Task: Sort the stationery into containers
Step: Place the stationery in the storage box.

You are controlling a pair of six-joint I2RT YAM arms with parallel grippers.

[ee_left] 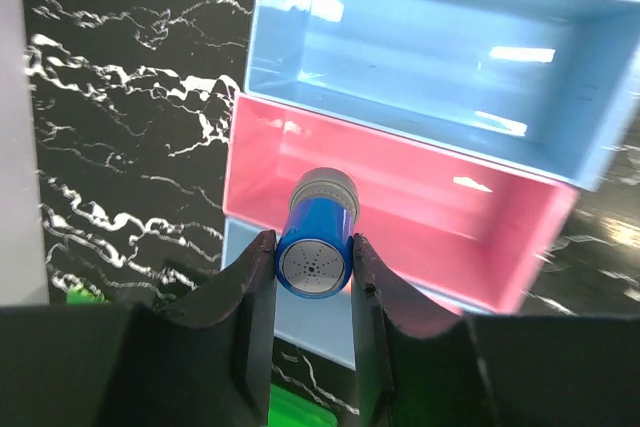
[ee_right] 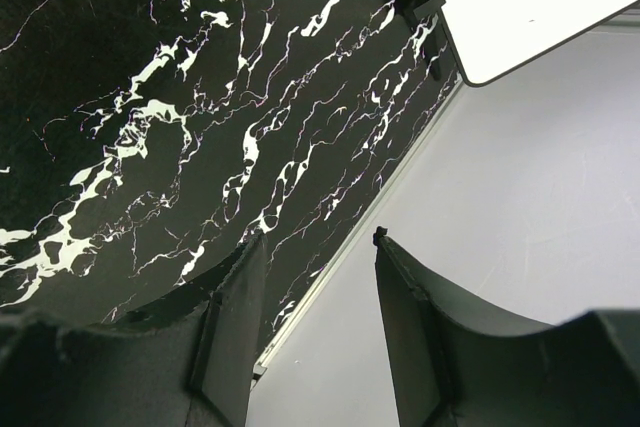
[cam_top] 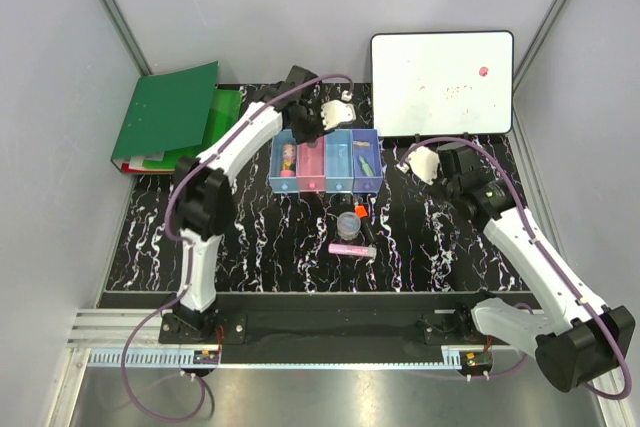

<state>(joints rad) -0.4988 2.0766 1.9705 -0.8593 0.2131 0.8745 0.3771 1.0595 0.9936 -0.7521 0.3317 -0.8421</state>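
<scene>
While the left gripper (ee_left: 312, 242) clamps a blue tube (ee_left: 318, 215) above the pink bin (ee_left: 430, 212), the right gripper (ee_right: 320, 317) hangs over the table (ee_right: 150, 97), jaws apart and empty.
The tube's long axis runs straight away from the wrist camera, silver end toward the pink bin. Four bins stand side by side: the left blue bin (cam_top: 284, 187) has a small toy, the violet bin (cam_top: 367, 185) an eraser and a green pen (cam_top: 365, 163); the pink one and the blue bin (ee_left: 430, 57) beside it show bare floors. Nearer the arms lie a pink marker (cam_top: 352, 249), lengthwise left to right, a clear round piece (cam_top: 348, 224) and an orange-capped stick (cam_top: 360, 209).
</scene>
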